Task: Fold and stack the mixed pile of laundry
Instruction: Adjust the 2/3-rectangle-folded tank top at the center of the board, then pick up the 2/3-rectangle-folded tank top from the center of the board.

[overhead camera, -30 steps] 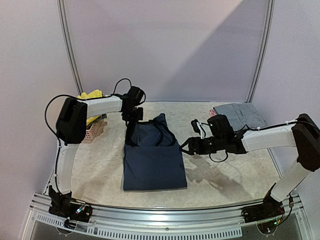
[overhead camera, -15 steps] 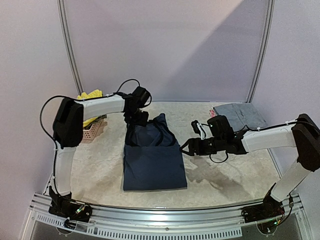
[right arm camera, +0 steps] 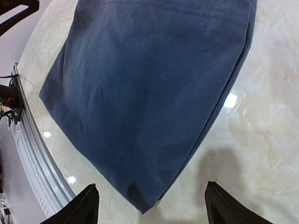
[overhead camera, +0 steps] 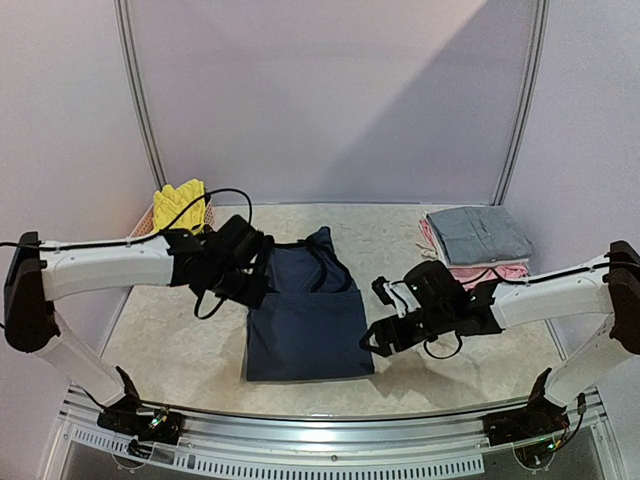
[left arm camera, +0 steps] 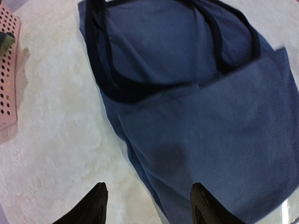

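Roughly midway. Navy blue top point(overhead camera: 305, 320) flat at centre of table point(overhead camera: 190, 350), lower half doubled up over straps; likely one more fold, then stacking. Grey trousers point(overhead camera: 478, 235) folded at 2 o'clock, atop pink piece point(overhead camera: 490, 272). Yellow garment point(overhead camera: 180, 198) bunched at 10 o'clock in pink basket point(left arm camera: 7, 84), not yet folded. Left gripper point(left arm camera: 149, 205) open, empty, above top's 9 o'clock edge. Right gripper point(right arm camera: 152, 205) open, empty, over its 4 o'clock corner.

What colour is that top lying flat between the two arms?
The top is navy blue with darker edging; clearest in the left wrist view.
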Tool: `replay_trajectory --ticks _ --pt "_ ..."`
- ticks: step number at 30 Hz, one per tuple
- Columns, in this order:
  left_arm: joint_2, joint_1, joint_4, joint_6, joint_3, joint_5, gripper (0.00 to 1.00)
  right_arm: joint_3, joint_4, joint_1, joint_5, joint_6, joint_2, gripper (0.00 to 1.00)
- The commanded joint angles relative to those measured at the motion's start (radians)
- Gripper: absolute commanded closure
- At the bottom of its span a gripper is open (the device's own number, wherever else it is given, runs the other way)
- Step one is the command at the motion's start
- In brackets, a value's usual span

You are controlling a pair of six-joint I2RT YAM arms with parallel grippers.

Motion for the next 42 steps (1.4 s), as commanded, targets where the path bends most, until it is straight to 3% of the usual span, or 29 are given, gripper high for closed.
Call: replay_trajectory --ticks 1,7,13,32,42 --pt "-0.15 -0.129 -0.026 -0.123 -0.174 -0.014 0.39 -0.076 -0.043 0.047 0.031 0.032 -0.054 0.21" --pt "-0.305 -0.237 0.074 -0.237 -0.39 0.102 0.42 -0.205 0.097 0.061 -0.049 0.182 -0.081 0.28" --pt "-0.335 -0.262 0.133 -0.296 -0.488 0.145 0.46 -0.257 0.238 0.066 -0.087 0.25 -0.042 0.39" --pt "-0.319 -0.28 0.272 -0.387 -0.616 0.186 0.53 -0.254 0.393 0.081 -0.11 0.305 0.135 0.72" --pt "-0.326 -0.335 0.319 -0.432 -0.626 0.208 0.5 -0.256 0.403 0.08 -0.097 0.31 0.156 0.88"
